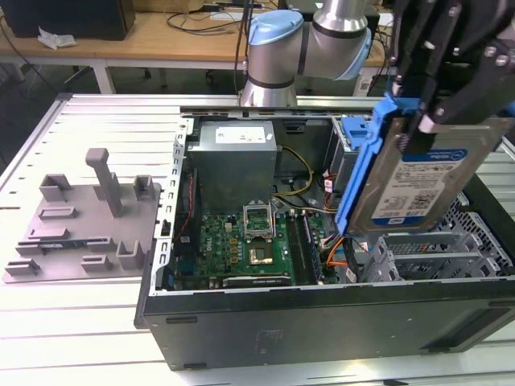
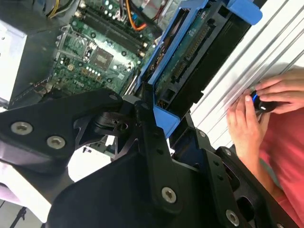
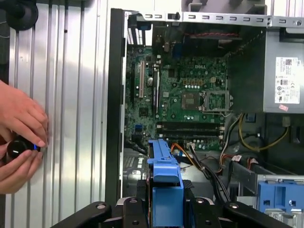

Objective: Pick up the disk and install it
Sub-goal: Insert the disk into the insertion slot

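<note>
The disk, a silver drive with a white and blue label in a blue plastic frame, hangs tilted on edge above the exterior view's right part of the open computer case. My gripper is shut on its upper end. In the second wrist view the black fingers clamp the disk's blue frame, with its circuit-board side facing the camera. In the first wrist view the disk's blue edge rises from the gripper over the case's cables and drive cage.
The case lies open with its motherboard and power supply showing. A blue bay bracket stands inside at the back. A grey moulded tray lies on the table at the exterior view's left. A person's hands hold a small black device beside the case.
</note>
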